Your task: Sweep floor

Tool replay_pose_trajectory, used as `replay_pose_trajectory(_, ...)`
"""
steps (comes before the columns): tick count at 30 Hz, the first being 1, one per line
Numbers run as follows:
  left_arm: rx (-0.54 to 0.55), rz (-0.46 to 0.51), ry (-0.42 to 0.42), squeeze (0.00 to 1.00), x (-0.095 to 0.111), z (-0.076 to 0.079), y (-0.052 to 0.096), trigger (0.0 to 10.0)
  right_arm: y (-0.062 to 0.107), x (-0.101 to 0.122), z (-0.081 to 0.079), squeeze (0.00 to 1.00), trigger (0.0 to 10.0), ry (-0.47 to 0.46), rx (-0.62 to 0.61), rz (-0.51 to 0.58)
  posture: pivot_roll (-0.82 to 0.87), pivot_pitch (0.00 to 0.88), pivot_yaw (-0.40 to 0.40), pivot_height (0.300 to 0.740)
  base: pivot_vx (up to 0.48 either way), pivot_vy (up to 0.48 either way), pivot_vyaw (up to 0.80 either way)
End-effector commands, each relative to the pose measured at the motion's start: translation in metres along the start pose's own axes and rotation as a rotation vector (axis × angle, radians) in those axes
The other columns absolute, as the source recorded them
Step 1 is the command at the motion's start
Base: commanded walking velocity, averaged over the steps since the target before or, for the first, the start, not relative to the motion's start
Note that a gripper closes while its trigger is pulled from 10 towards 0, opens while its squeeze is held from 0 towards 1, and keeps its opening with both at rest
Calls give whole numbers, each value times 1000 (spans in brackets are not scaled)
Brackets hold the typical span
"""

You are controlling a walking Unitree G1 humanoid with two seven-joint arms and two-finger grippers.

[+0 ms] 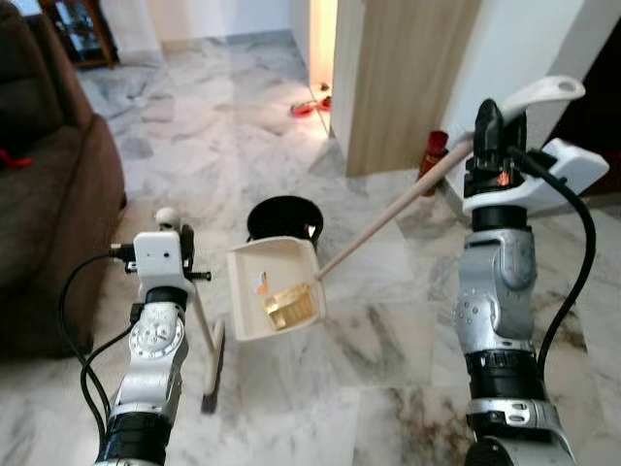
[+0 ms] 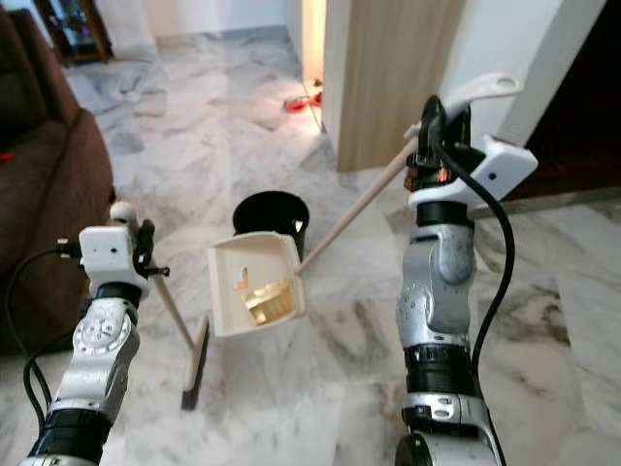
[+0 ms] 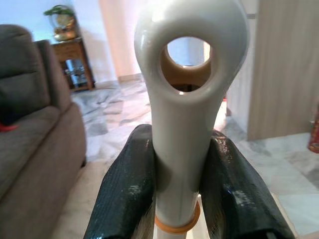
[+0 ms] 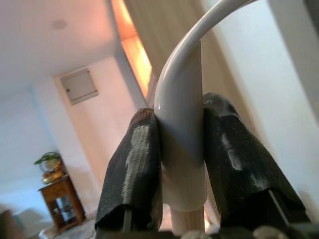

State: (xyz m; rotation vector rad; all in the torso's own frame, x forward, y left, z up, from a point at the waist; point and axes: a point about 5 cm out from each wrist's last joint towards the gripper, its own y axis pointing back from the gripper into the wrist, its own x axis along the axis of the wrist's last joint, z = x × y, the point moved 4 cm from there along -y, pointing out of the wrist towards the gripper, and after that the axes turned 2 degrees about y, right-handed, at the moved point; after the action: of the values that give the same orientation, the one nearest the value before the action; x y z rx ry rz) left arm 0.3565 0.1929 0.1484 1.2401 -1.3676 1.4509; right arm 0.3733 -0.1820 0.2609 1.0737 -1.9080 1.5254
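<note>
A cream dustpan (image 1: 274, 288) hangs tilted above the marble floor, holding yellow and orange scraps (image 1: 287, 307). Its long wooden handle (image 1: 393, 211) runs up to my right gripper (image 1: 488, 131), which is shut on the white grip at its top; the black fingers (image 4: 133, 169) clamp that grip in the right wrist view. My left gripper (image 1: 182, 238) is shut on the white handle (image 3: 183, 124) of a small broom (image 1: 212, 364), whose head rests on the floor beside the dustpan. A black bin (image 1: 283, 219) stands just behind the dustpan.
A brown sofa (image 1: 49, 194) fills the left side. A wooden panel and white wall (image 1: 408, 78) rise behind, with a red bottle (image 1: 433, 155) at the base. Red items (image 1: 309, 107) lie on the floor in the far doorway.
</note>
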Motion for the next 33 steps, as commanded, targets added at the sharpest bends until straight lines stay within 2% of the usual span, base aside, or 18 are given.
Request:
replay_pose_trajectory(1, -4, 72, 1, 0, 16, 3, -4, 10000, -6, 20, -3, 0, 10000, -17, 10, 90, 85, 7, 42, 740, 292, 0, 0)
replay_pose_trajectory(14, 5, 85, 0, 0, 18, 5, -7, 10000, -6, 16, 2, 0, 10000, -2, 18, 72, 97, 0, 25, 740, 296, 0, 0)
replay_pose_trajectory(19, 9, 87, 33, 0, 17, 16, -3, 10000, -5, 13, 16, 0, 10000, -14, -2, 40, 93, 0, -6, 740, 296, 0, 0)
replay_pose_trajectory(25, 12, 78, 56, 0, 12, 24, 0, 10000, -1, 15, 22, 0, 10000, 18, 23, 29, 85, 0, -19, 740, 296, 0, 0)
replay_pose_trajectory(33, -23, 69, 64, 0, 11, 33, 2, 10000, 4, 9, 26, 0, 10000, 44, 39, 8, 126, 0, 28, 740, 296, 0, 0)
